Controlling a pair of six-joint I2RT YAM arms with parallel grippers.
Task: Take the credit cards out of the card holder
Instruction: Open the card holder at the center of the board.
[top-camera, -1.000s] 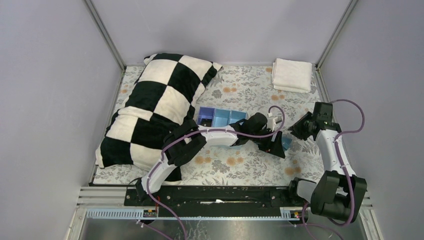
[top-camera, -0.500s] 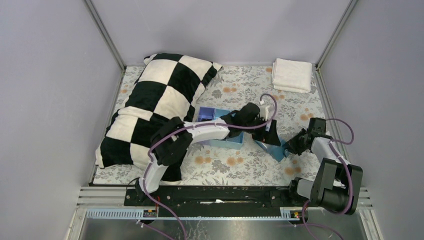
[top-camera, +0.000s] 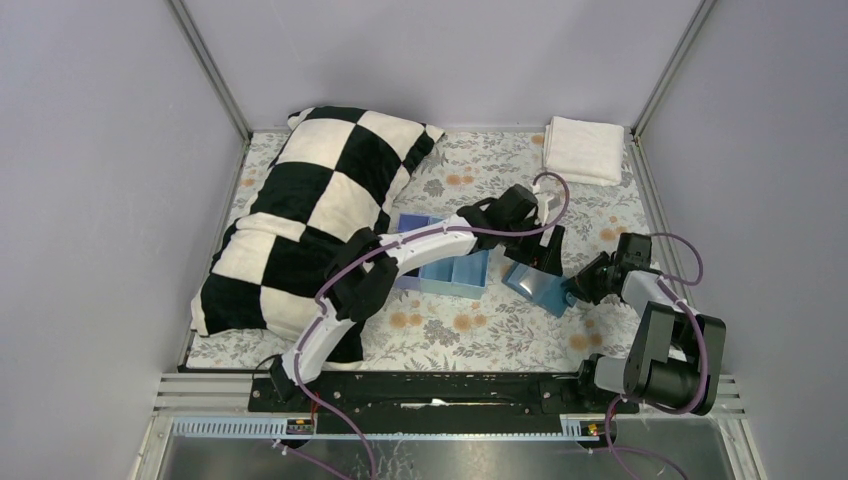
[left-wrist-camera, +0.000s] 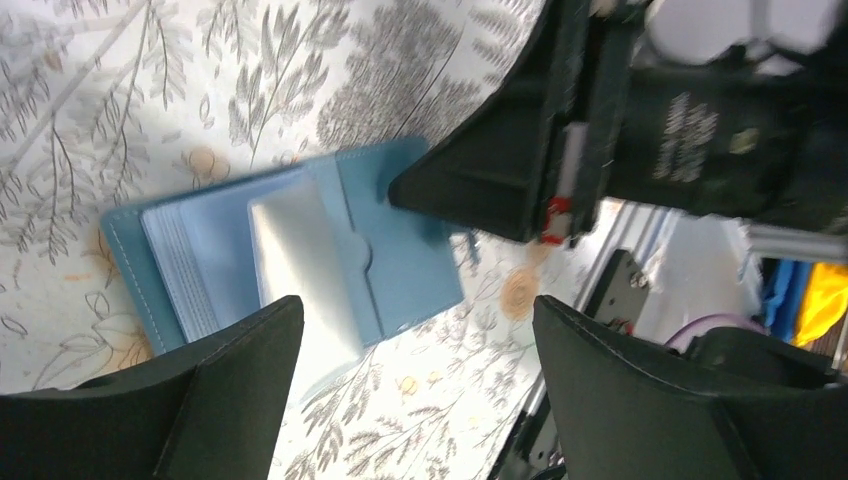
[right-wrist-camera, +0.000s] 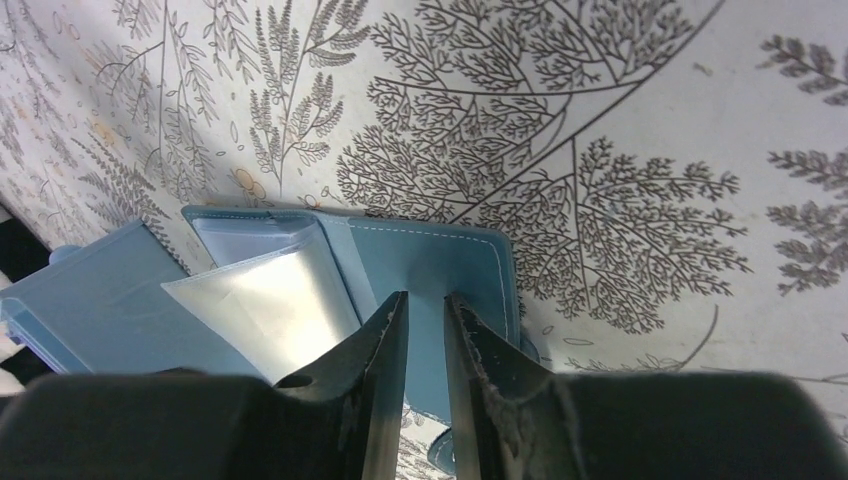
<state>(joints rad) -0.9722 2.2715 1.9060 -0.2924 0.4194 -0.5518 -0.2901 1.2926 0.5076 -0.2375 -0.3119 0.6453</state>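
The left gripper (left-wrist-camera: 415, 310) hangs spread wide right above the open card holder (left-wrist-camera: 400, 240). The right gripper (right-wrist-camera: 425, 297), nearly closed, rests on the holder's right flap. The holder lies on the floral surface (right-wrist-camera: 620, 120), just right of the tray (top-camera: 455, 272).

A blue tray (top-camera: 455, 275) just left of the left gripper (top-camera: 538, 268); checkered pillow (top-camera: 310, 210) (black and white) farther left; folded white towel (top-camera: 583, 150) beyond it.
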